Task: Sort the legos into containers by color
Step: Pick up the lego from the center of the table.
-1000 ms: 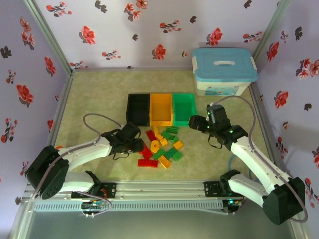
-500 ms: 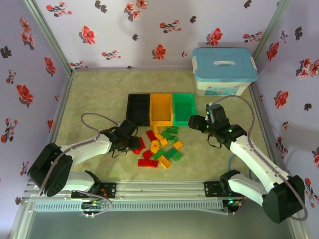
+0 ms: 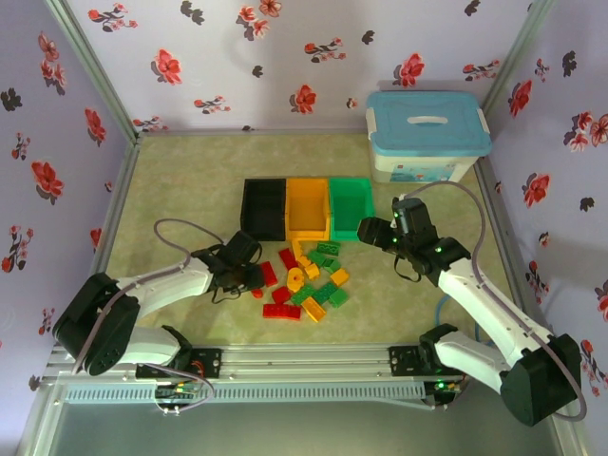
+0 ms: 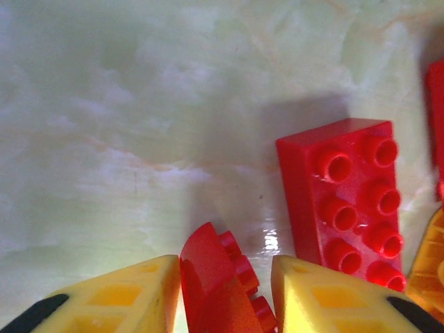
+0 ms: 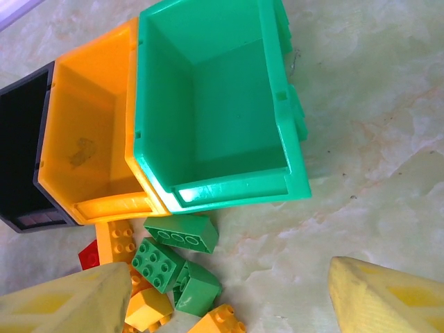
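Left wrist camera shows the left gripper (image 4: 223,274) clamped on a red lego (image 4: 208,291); just near of the green bin (image 5: 232,191), the right gripper (image 5: 229,274) hangs wide open, empty.

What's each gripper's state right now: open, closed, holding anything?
Left gripper: closed on a red brick.
Right gripper: open, holding nothing.

Left tool (image 3: 253,276) at red lego (image 3: 269,275)
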You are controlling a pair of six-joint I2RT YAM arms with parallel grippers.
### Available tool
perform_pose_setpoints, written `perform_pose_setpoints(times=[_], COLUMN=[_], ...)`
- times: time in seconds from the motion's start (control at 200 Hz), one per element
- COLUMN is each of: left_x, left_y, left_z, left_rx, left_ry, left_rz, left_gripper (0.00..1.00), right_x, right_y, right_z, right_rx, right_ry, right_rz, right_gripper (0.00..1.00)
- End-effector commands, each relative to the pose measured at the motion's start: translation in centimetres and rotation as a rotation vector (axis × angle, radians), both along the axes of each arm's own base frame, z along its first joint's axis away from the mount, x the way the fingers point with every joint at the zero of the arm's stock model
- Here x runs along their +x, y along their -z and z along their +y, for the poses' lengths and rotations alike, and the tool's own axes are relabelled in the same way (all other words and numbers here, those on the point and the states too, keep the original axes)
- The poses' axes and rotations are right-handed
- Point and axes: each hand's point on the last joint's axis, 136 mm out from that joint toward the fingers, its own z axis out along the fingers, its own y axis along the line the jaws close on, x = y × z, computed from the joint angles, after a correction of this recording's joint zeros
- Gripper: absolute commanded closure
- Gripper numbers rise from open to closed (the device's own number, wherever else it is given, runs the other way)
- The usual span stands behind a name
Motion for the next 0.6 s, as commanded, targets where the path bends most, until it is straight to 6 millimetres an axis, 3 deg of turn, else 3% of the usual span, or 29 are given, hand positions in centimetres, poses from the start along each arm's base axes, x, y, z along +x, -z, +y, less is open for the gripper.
perform_pose_setpoints(times=[0.0,0.26,0.445,0.595], left_x=[-0.6,0.3,3.0,7.2], left_y=[0.1,-1.8,-6.0,-10.5], left_z=[0.5,0.1,-0.1,-0.4], left_rx=[-0.001,0.001,0.009,-0.004], left_ry=[-0.01,0.004,0.025,0.028], left_rz=[0.019,-0.018,-0.106,-0.192], left_gripper=[0.65,0.79,0.81,0.82], right_x=[0.1,0.2,0.0,-0.1], right_y=[-0.2,-0.3,0.1,0.5], right_z=[0.0,-0.1,-0.2,-0.1], right_rx=[0.012,0.013,0.008,0.014], right_ry=[0.02,0.027,0.029,0.026], right_rz=[-0.017,-0.022,-0.019,-0.01], right_gripper=[0.26,0.27,0.27,0.27])
